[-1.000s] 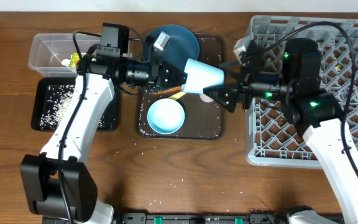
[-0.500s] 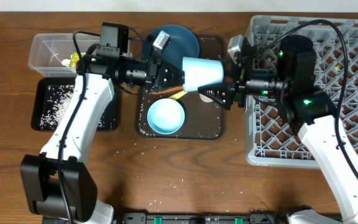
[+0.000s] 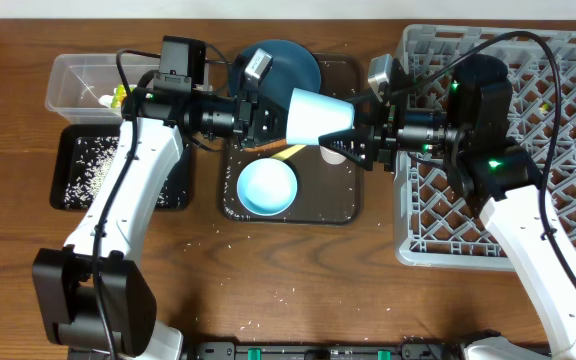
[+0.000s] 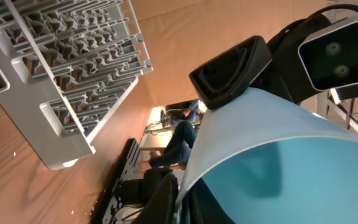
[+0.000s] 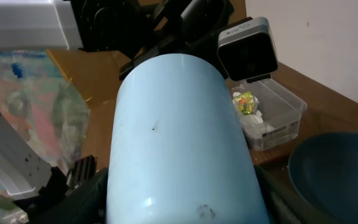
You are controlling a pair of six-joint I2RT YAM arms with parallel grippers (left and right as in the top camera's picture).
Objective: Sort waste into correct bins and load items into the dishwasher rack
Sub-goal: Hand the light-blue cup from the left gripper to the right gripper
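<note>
Small blue cup is hanging sideways above the brown tray, long axis running between my arms: left claw is pinching its wide rim, while right claw is straddling its narrow base from the rack side, though I can't tell if it's clamping.

The left gripper, right gripper and small light blue plastic cup bar the far half of the dark brown rectangular serving tray. Air over its near half is free.
</note>
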